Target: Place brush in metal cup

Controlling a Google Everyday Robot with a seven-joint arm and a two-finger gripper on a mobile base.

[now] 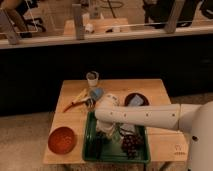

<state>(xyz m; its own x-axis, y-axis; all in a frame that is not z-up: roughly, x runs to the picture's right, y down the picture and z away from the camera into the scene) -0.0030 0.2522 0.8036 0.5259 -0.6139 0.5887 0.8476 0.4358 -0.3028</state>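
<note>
My white arm reaches in from the right across the green tray [116, 157]. The gripper [103, 132] points down into the tray's left half. A slim dark shape [97, 145] lies in the tray just below the gripper and looks like the brush. I cannot tell whether the gripper touches it. The small grey metal cup [92, 77] stands upright at the back of the wooden table, well behind the gripper.
A red bowl [62, 140] sits at the front left of the table. An orange-and-tan utensil [75, 102] and a blue item [96, 93] lie behind the tray. A dark round plate [135, 99] is at the right rear, and a dark red cluster [131, 144] lies in the tray.
</note>
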